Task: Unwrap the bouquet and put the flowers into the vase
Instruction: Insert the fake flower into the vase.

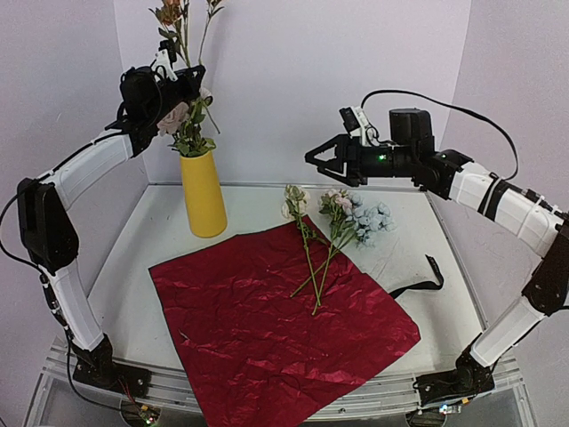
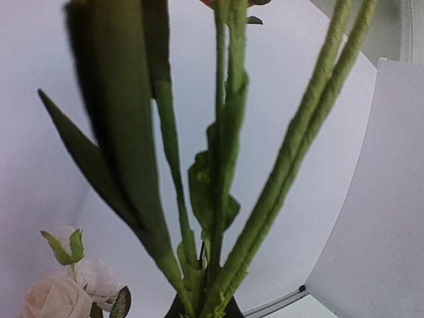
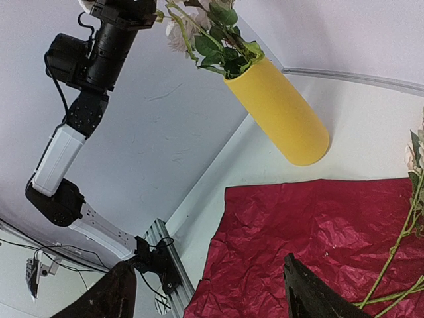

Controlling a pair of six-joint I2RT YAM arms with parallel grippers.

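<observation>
Upper left, the left pincer [image 1: 185,84] is clamped on tall flower stems [image 2: 291,165] directly above the yellow vase [image 1: 203,194]. Right of centre, the right pincer [image 1: 313,160] hangs apart and empty over loose flowers [image 1: 331,233] lying across the red wrapping paper [image 1: 267,329].

Nothing to read here

You have no legible text, label, brand, number or sign in any of the three views; any marks there may be are too small or too blurred for you to make out
</observation>
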